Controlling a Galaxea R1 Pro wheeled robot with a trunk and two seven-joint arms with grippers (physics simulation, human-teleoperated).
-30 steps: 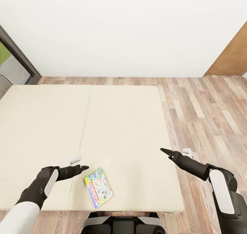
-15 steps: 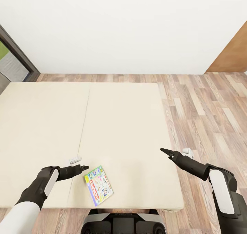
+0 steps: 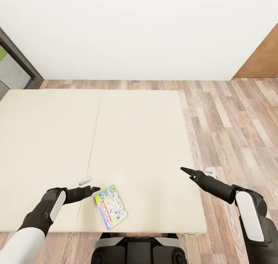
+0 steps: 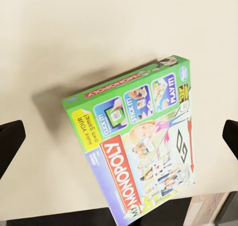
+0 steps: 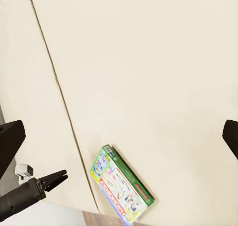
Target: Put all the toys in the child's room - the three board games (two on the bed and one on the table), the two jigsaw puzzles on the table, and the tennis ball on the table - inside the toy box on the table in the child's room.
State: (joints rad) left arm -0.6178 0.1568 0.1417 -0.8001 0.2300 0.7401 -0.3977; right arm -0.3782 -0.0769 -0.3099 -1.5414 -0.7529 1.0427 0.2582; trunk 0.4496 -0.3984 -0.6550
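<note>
My left gripper (image 3: 94,189), jaws spread wide and empty, hovered just beside the green-pink Monopoly board game (image 3: 111,207), which lay flat near the bed (image 3: 139,140) edge, long axis slanting away; my right gripper (image 3: 184,170) hung farther off, its state unclear.

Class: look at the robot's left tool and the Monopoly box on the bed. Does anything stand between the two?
Nothing visible does. The left tool hangs just beside the board game near the bed's front edge, with bare mattress between them. Its fingers frame the box in the left wrist view.
</note>
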